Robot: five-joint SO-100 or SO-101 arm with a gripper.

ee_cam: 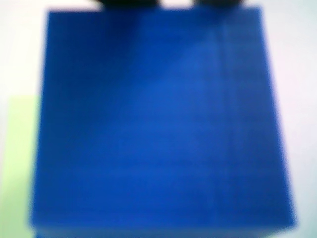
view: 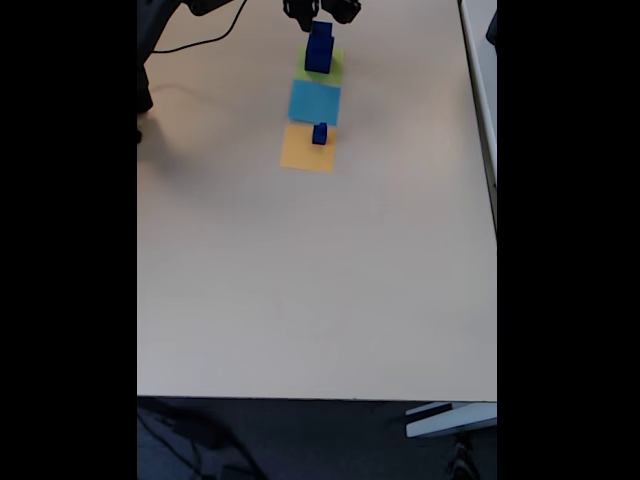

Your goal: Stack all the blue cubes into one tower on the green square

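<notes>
Stacking is judged to be under way. In the fixed view a tower of blue cubes [view: 320,50] is seen standing on the green square [view: 335,68], at about twelve o'clock on the table [view: 300,280]. One small blue cube [view: 319,133] is left apart, resting on the top edge of the orange square [view: 305,152], with the light-blue square [view: 314,102] between it and the tower, toward six o'clock.

The gripper [view: 321,14] is held just beyond the tower's twelve o'clock side, the arm reaching in from the twelve o'clock edge. No cube is seen between the jaws, but whether they are shut or parted cannot be told; the tips are too small and dark.

In the wrist view a blue cube face [ee_cam: 158,124] is seen close up and blurred, a lime sliver [ee_cam: 20,163] at nine o'clock.

The next move is judged to call for open jaws and a reach down to the tower's top cube.
</notes>
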